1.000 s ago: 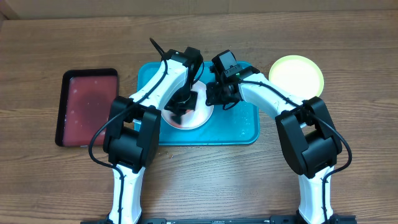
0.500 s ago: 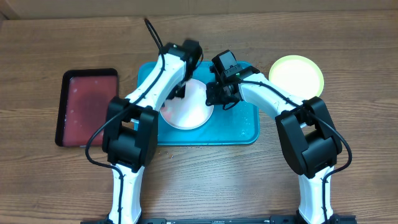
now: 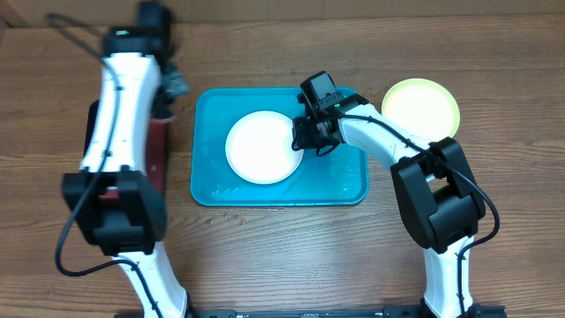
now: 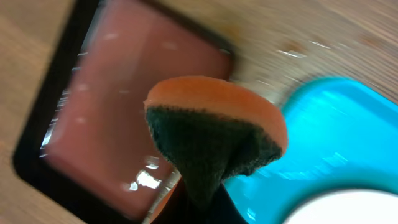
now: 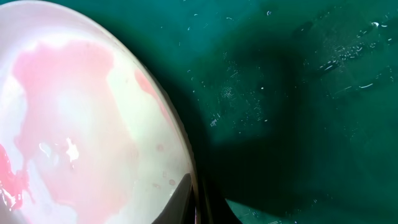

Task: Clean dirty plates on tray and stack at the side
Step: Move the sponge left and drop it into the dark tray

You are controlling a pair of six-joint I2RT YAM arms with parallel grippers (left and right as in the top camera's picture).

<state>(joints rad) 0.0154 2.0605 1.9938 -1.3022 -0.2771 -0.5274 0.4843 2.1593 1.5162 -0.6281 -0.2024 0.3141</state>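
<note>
One yellow-green plate sits on the counter to the right of the turquoise tray, so I'd judge that one finished. The white plate lies flat on the tray, left of its middle. Up close it shows a pale pink film with a redder streak at its edge, so I reckon it needs more wiping before it is stacked. No blue plate shows.

The right hand is at the white plate's right edge, its fingers nearly together and seemingly pinching the rim. The left hand is well off to the far left above the dark red tray, clamped on an orange sponge.
</note>
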